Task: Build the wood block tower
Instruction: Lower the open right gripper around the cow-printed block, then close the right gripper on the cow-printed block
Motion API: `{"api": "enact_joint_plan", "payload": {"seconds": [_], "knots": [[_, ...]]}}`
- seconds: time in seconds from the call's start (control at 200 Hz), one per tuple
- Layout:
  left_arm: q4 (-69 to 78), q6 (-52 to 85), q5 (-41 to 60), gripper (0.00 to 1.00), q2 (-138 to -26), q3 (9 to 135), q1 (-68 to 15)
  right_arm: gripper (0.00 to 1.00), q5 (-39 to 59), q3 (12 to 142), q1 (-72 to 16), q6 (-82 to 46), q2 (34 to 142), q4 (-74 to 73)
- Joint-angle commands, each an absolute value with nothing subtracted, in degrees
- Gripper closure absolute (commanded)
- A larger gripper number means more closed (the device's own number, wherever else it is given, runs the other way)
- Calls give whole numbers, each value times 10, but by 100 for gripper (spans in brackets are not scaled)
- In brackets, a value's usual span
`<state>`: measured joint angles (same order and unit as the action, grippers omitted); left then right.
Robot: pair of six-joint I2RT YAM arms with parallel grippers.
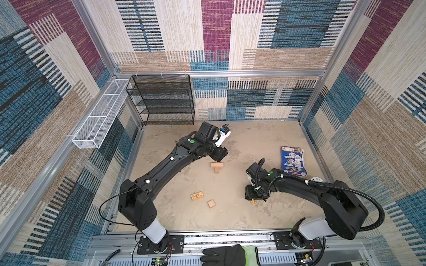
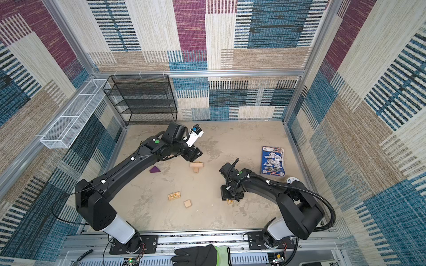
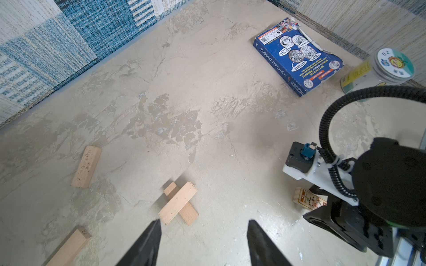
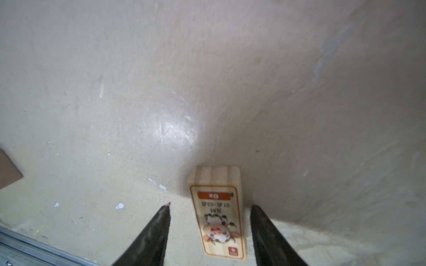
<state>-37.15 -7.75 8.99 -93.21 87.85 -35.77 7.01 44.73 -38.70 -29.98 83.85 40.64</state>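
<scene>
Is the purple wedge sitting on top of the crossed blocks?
No, the purple wedge lies on the tabletop, apart from the crossed blocks.

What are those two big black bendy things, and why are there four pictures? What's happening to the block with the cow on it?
They are robot arms, a left arm and a right arm, each ending in a two-fingered hand. Two pictures look down on the table from above. The other two come from cameras on the arms' wrists, so the black fingers show up close. On the table lie wood pieces: crossed blocks that start a tower, a printed block, a cube and a purple wedge. A blue book and a jar are there too. The right hand has its fingers open on either side of the cow block, not gripping yet. The left hand is open and empty, near the crossed blocks.
</scene>
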Motion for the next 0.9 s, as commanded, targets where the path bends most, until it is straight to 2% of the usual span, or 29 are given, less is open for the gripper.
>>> {"api": "enact_joint_plan", "payload": {"seconds": [0.0, 0.045, 0.361, 0.411, 0.816, 0.896], "knots": [[-379, -94, 69, 36, -927, 881, -359, 43, 31, 455, -397, -312, 837, 431], [-382, -96, 66, 36, -927, 883, -360, 47, 28, 456, -401, -314, 835, 435], [-386, -99, 61, 36, -924, 884, -370, 51, -5, 463, -417, -326, 827, 448], [-386, -101, 57, 36, -924, 883, -372, 55, -4, 462, -417, -321, 826, 444], [-390, -121, 19, 36, -918, 878, -390, 56, 3, 467, -422, -308, 834, 432], [-390, -124, 16, 36, -917, 877, -392, 60, 3, 470, -423, -302, 841, 432]]}}
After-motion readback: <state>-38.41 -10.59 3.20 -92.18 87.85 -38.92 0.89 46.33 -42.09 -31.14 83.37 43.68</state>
